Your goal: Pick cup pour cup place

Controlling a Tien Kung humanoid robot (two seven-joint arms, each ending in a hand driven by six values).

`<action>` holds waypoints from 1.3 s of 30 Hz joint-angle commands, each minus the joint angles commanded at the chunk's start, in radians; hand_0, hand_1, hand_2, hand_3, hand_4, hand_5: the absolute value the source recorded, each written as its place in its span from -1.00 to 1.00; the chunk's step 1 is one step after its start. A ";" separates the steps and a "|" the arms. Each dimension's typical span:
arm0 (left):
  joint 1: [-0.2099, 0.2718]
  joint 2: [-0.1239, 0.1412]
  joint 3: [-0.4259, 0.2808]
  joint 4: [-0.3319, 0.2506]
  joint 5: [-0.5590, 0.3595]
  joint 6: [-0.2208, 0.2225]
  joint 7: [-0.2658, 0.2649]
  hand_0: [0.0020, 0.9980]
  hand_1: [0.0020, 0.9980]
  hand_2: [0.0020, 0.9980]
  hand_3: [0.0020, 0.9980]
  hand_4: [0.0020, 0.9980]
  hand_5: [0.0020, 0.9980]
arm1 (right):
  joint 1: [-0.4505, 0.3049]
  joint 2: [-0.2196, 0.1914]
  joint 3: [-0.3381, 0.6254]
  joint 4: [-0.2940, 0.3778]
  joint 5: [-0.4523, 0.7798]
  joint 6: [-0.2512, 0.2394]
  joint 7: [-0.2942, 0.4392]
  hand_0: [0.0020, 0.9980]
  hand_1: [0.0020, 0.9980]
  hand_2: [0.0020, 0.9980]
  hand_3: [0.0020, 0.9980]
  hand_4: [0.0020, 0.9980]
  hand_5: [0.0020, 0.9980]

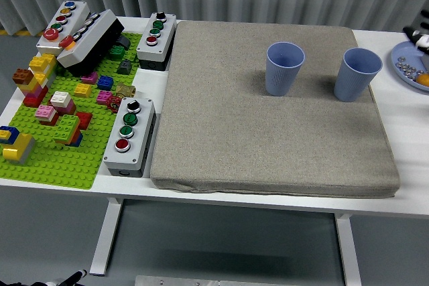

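Two blue cups stand upright on a grey-brown mat (268, 145) that covers most of the table. The left cup (284, 68) is near the mat's far middle. The right cup (356, 74) stands close to the mat's far right corner. What is inside either cup does not show. Only my right hand is in the picture.
A green baseplate (47, 162) with several coloured bricks fills the table's left side. Grey button boxes (130, 135) (156, 39) (64, 25) sit beside and behind it. A blue plate (410, 65) with small items lies at the far right edge.
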 joint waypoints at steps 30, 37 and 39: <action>0.007 -0.004 0.019 0.000 0.000 -0.004 0.000 0.69 0.72 0.79 0.58 0.19 1.00 | -0.112 0.065 -0.053 -0.054 0.079 -0.069 0.073 0.90 0.90 1.00 1.00 0.67 -0.81; 0.002 -0.003 0.017 0.000 0.003 -0.006 0.000 0.69 0.71 0.79 0.58 0.19 1.00 | -0.096 0.084 -0.143 -0.063 0.166 -0.266 0.157 0.89 0.89 1.00 1.00 0.67 -0.80; 0.002 -0.003 0.016 0.000 0.004 -0.006 0.000 0.69 0.71 0.79 0.58 0.19 1.00 | -0.096 0.088 -0.165 -0.064 0.172 -0.300 0.170 0.89 0.89 1.00 1.00 0.67 -0.80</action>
